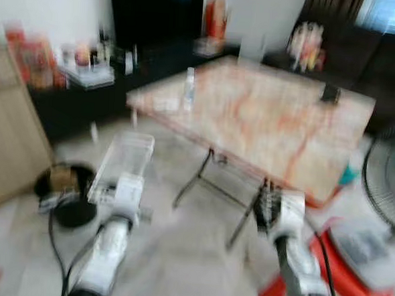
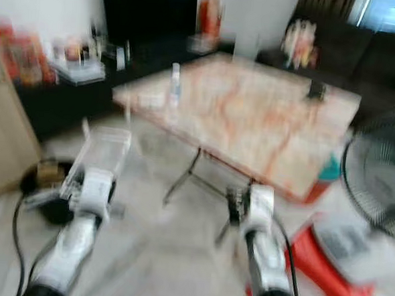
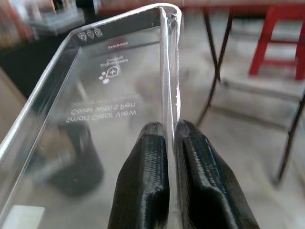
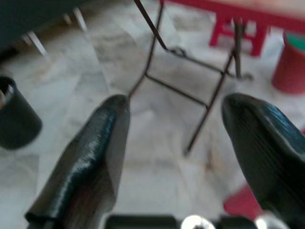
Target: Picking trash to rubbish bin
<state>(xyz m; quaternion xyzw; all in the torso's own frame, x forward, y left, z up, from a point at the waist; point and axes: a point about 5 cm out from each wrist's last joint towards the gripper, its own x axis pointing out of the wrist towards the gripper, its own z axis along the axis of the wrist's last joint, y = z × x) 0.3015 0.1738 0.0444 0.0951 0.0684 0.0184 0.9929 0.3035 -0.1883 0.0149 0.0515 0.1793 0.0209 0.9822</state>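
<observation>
- A clear plastic packaging tray w/ printed lettering [image 3: 109,95] is clenched by its thin edge between the black fingers [image 3: 147,181] of the left claw [image 1: 118,183]; seen raised in front of the left arm in the head views, above the pale tiled floor [image 1: 177,254].
- The right claw [image 4: 190,143] is released, fingers spread wide apart, nothing held; it hangs over the floor near the dark metal legs of the folding table [image 4: 190,95].
- A black round rubbish bin [image 1: 70,194] is seen on the floor to the robot's left, just below and beside the held tray; something brownish appears to lie inside, too blurred to id.
- A marble-patterned orange-white table [image 1: 266,119] stands ahead w/ a small clear bottle [image 1: 189,87] upright near its left edge; a red plastic stool [image 1: 350,285] and a dark standing fan [image 1: 390,173] are at right.
- Step in hand (judged): carry phase, trash gripped, bin not yet reached. Head views are blurred, so the robot is prob. walking or turning.
- Next move calls for: the left claw to be brought over the bin mouth, then opened; the tray looks no wider than the bin opening, so a plain drop is likely enough.
</observation>
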